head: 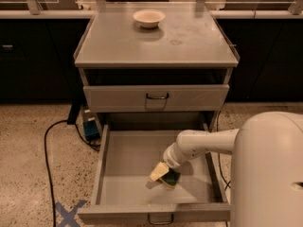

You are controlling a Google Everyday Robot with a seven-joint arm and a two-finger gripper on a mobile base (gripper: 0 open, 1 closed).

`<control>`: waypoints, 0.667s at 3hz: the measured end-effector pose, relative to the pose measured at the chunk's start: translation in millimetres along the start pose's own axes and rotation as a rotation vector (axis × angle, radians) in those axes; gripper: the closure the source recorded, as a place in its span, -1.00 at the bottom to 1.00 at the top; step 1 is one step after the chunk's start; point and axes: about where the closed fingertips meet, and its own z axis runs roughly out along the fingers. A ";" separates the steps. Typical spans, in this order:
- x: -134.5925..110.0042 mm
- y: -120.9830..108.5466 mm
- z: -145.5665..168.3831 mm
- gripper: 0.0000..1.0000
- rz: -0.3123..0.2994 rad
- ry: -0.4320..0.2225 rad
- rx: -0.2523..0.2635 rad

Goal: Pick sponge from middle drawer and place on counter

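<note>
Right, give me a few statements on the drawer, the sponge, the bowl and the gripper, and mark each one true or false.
1. The middle drawer is pulled open. True.
2. The sponge lies on the counter. False: it is inside the middle drawer, near its front.
3. A bowl stands on the counter. True.
4. The gripper hovers over the bowl. False: it is down in the middle drawer, at the sponge.
5. The upper drawer front is pushed in. True.
</note>
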 end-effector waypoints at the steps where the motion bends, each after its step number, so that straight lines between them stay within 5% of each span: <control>1: 16.2 -3.7 11.9 -1.00 0.053 0.015 -0.031; 2: 30.3 -6.1 23.4 -1.00 0.103 0.027 -0.058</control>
